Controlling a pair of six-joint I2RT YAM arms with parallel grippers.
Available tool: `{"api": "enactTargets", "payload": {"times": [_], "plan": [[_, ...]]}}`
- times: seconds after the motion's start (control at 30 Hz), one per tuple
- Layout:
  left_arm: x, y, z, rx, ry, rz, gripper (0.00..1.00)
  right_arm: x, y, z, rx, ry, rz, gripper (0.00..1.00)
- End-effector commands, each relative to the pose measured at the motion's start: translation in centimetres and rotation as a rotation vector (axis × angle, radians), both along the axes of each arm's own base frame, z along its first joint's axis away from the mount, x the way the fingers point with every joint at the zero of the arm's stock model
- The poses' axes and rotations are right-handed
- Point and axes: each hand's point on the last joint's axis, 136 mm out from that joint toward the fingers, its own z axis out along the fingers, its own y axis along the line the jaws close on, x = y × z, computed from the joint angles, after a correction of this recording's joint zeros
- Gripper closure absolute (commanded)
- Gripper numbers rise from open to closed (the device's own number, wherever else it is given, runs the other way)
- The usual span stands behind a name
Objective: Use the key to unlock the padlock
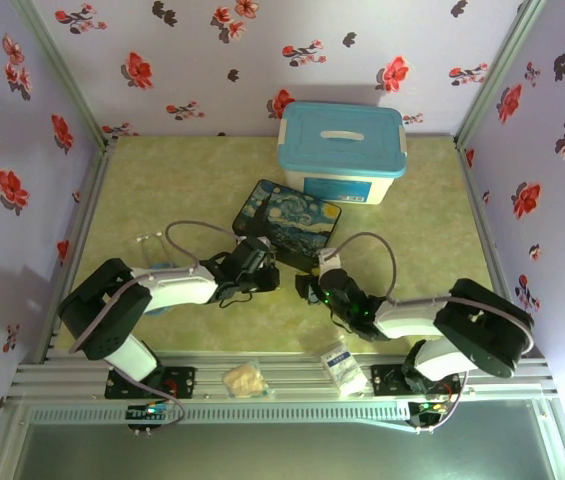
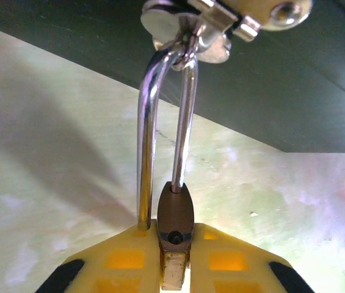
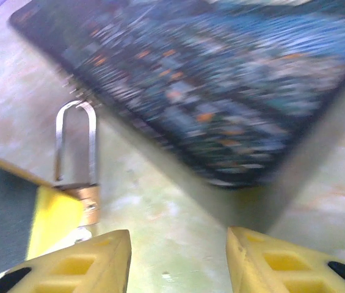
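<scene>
we see the padlock [image 2: 176, 213] pinched by its small brown-gold body between the yellow fingers [image 2: 123, 259] of the left claw [image 2: 175, 244], which is clenched on it. its thin silver shackle [image 2: 148, 140] runs up to a shiny metal fitting [image 2: 221, 18] on the dark edge of the painted tin box [image 2: 264, 91]. from the right wrist, the padlock [image 3: 90, 198] stands with its shackle upright just beside the near edge of the tin box [image 3: 233, 85], whose swirling blue print is blurred there. the right claw [image 3: 178, 244] is released, its two yellow fingers [image 3: 93, 262] standing apart over bare table with nothing between them, near the padlock but not touching it.

from above, the left claw [image 1: 262, 270] and the right claw [image 1: 312, 290] meet at the near edge of the tin box [image 1: 290, 222], which lies flat mid-table. behind it sits a white bin with a blue lid [image 1: 342, 150], touching or nearly touching the tin's far corner. the table [image 1: 162, 190] is a mottled pale yellow-green surface. lilac walls [image 1: 162, 50] printed with red and dark flowers close it in on three sides. along the near edge runs a ribbed metal rail [image 1: 292, 395], with a beige packet [image 1: 245, 378] and a white packet [image 1: 340, 362] lying on it; the white one carries blue print too small for us to read.
</scene>
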Motion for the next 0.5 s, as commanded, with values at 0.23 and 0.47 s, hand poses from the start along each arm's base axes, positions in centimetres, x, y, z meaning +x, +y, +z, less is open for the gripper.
{"api": "enactTargets", "payload": {"times": [0.23, 0.47], "plan": [[-0.4, 5.1, -0.4, 0.316, -0.006, -0.005, 0.82, 1.6, -5.4, 0.0, -0.119, -0.035, -0.259, 0.55], [-0.5, 6.3, -0.9, 0.479, -0.006, -0.04, 0.79, 1.7, -5.4, -0.9, -0.123, -0.014, -0.276, 0.56]]}}
